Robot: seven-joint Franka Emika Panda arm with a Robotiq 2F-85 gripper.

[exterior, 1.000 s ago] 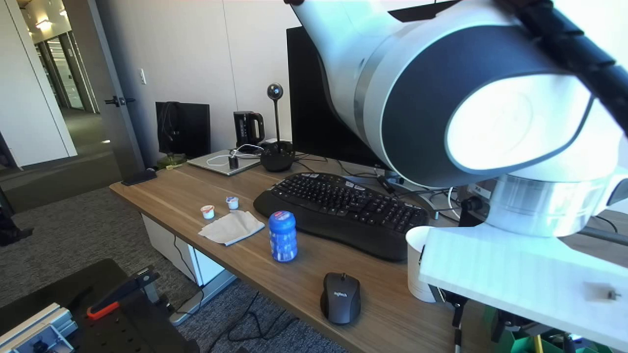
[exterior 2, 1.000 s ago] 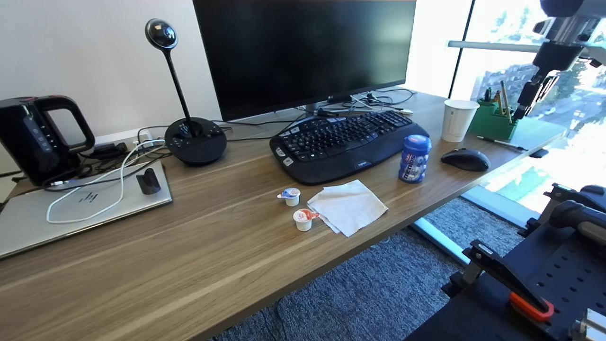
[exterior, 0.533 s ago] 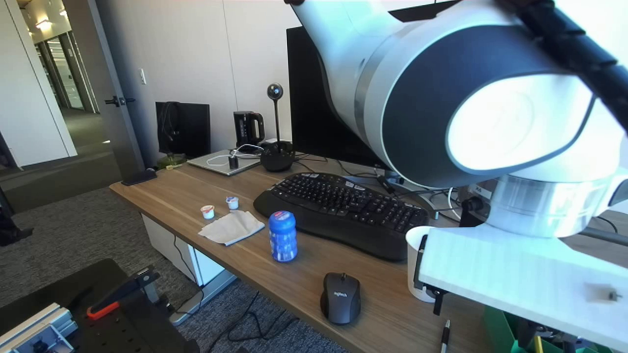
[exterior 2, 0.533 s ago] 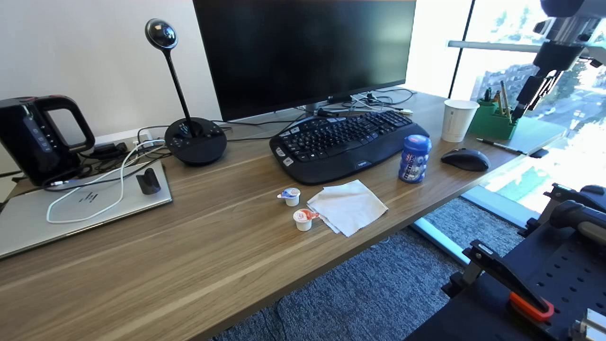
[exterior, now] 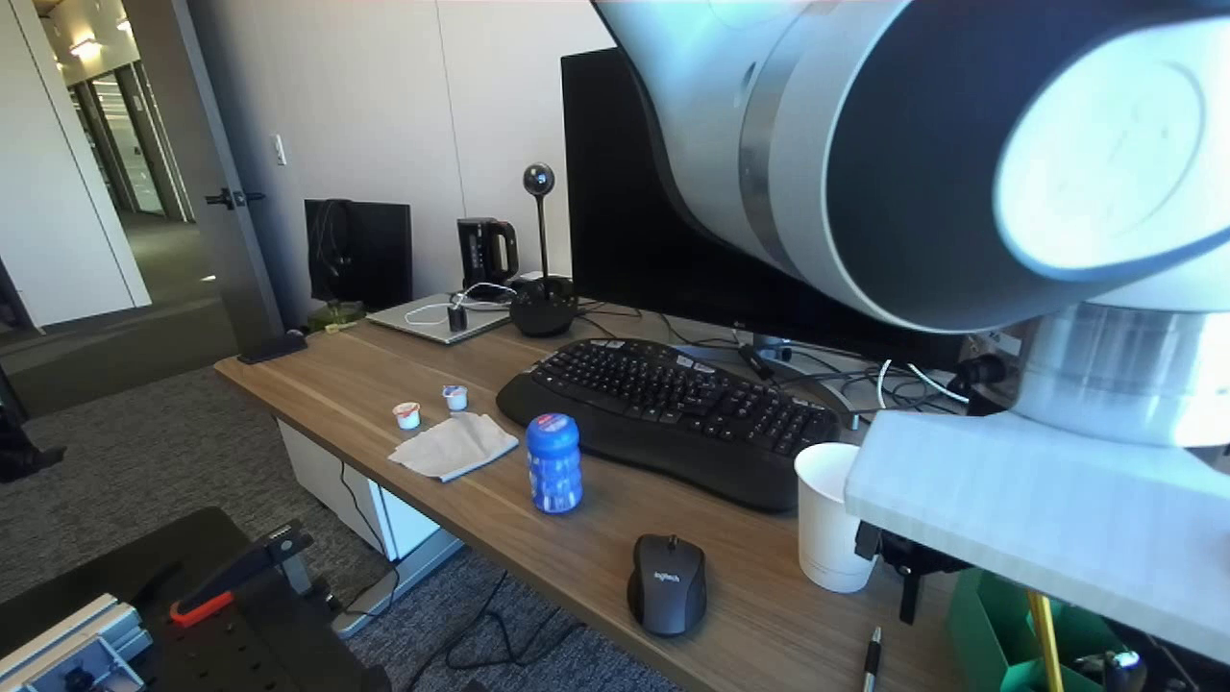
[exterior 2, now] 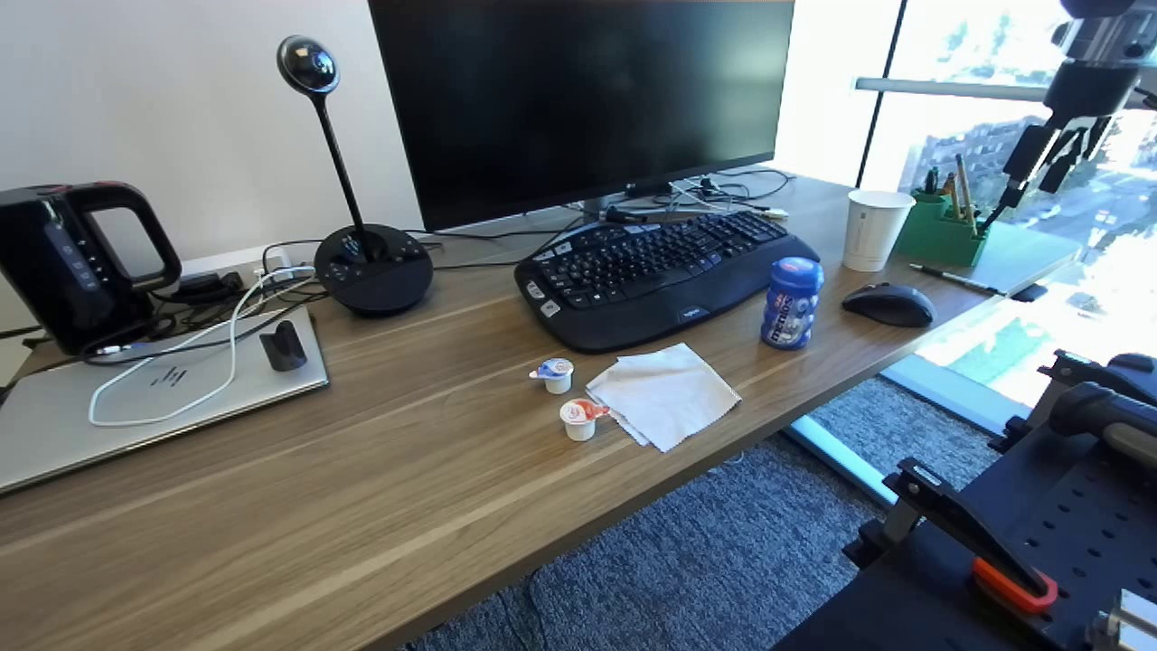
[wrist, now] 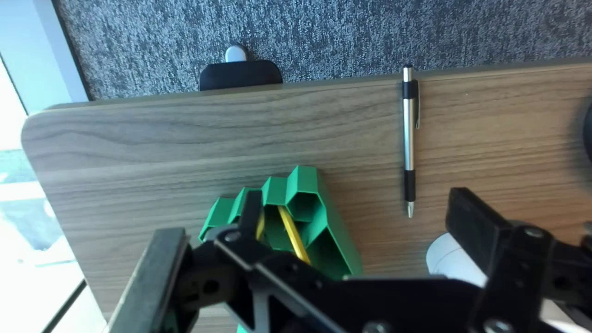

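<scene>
Since a second ago the arm has shifted toward two o'clock in both exterior views, the gripper has spread its fingers, and in an exterior view more of the white cup shows.

The wooden desk bears everything beneath. In an exterior view the monitor stands behind, at eleven o'clock from the black keyboard. The gripper hangs in the air at two o'clock from the green pen holder, its two fingers released and standing well apart. The cup sits upright just beside the holder, at nine o'clock from it. The blue jar is at eight o'clock from the cup, and the mouse at six. In the wrist view the pen lies flat at two o'clock from the holder, clear of both fingers, its tip toward six o'clock and its clip end at the desk's edge.
</scene>
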